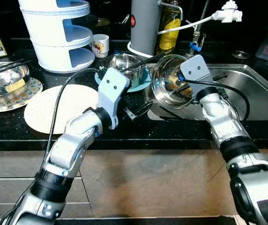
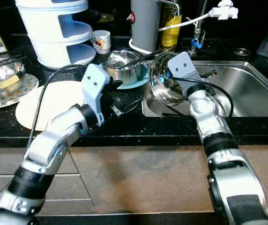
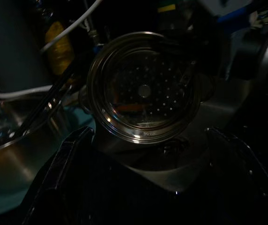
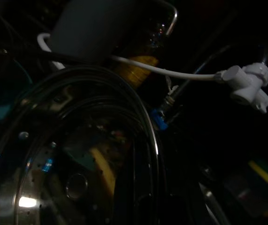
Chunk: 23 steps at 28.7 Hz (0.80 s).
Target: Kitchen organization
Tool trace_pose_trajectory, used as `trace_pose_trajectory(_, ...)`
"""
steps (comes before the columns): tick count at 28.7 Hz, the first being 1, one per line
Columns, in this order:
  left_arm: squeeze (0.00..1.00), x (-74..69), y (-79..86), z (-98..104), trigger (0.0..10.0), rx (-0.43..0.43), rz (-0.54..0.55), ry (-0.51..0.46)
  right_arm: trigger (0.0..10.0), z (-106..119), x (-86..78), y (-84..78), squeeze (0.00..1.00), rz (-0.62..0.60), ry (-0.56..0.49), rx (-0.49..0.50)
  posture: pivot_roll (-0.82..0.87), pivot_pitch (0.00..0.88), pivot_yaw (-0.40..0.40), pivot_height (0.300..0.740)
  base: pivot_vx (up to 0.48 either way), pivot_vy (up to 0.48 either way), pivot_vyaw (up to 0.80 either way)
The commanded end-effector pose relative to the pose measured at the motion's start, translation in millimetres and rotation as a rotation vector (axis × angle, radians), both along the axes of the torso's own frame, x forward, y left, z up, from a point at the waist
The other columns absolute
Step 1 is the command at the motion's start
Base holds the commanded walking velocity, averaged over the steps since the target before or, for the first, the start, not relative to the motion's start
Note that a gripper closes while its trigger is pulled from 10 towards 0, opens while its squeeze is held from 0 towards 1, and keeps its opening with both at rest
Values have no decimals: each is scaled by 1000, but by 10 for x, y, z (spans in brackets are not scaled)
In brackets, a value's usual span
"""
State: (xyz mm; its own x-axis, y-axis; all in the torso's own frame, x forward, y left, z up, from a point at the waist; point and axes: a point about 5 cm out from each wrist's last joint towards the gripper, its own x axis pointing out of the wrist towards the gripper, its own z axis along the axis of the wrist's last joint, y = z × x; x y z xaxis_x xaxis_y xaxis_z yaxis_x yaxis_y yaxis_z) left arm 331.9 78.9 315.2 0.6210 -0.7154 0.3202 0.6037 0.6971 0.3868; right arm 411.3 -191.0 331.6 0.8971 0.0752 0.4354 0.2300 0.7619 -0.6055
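A perforated steel strainer bowl (image 1: 166, 89) is held up tilted over the left end of the sink (image 1: 258, 96), its open side facing my left arm. My right gripper (image 1: 182, 85) is shut on its rim; in the right wrist view a dark finger (image 4: 130, 190) crosses the rim of the strainer (image 4: 68, 164). My left gripper (image 1: 136, 110) hangs open over the black counter just left of the sink, a short way from the strainer (image 3: 145, 89), which sits between and beyond its spread fingers (image 3: 70, 161). A steel bowl (image 1: 122, 63) with chopsticks rests on a teal plate behind it.
A round cream mat (image 1: 54, 110) lies on the counter at left. Behind stand a white tiered rack (image 1: 59, 35), a mug (image 1: 100, 45), a grey jug (image 1: 145, 26) and an oil bottle (image 1: 169, 28). A steel bowl (image 1: 5, 80) sits far left. The white tap head (image 1: 227, 14) hangs over the sink.
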Motion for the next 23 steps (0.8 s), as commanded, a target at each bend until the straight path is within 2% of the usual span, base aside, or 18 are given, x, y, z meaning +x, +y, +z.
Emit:
trace_pose_trajectory(1, 0, 4, 14, 10, 10000, 23, -9, -17, 0, -16, 26, -18, 0, -18, 38, -41, 86, 220, 23, 740, 0, 0, 0)
trace_pose_trajectory(11, 0, 3, -20, 57, 10000, 0, -80, -33, 0, 128, 42, -187, 0, -144, 45, -144, 80, 230, 31, 740, 0, 0, 0)
trace_pose_trajectory(15, 0, 14, -35, 56, 10000, 4, -89, -32, 0, 107, 57, -187, 0, -146, 81, -182, 76, 231, 30, 740, 0, 0, 0)
trace_pose_trajectory(18, 0, 24, -52, 49, 10000, 9, -99, -25, 0, -64, 99, -109, 0, -41, 215, -97, 73, 235, 29, 740, 0, 0, 0)
trace_pose_trajectory(21, 0, 25, -54, 48, 10000, 9, -101, -25, 0, -85, 103, -100, 0, -24, 233, -73, 71, 235, 25, 740, 0, 0, 0)
trace_pose_trajectory(22, 0, 27, -59, 44, 10000, 9, -104, -24, 0, -135, 116, -81, 0, 9, 278, -12, 71, 236, 18, 740, 0, 0, 0)
trace_pose_trajectory(23, 0, 27, -59, 44, 10000, 9, -104, -24, 0, -135, 116, -81, 0, 9, 278, -12, 71, 236, 18, 740, 0, 0, 0)
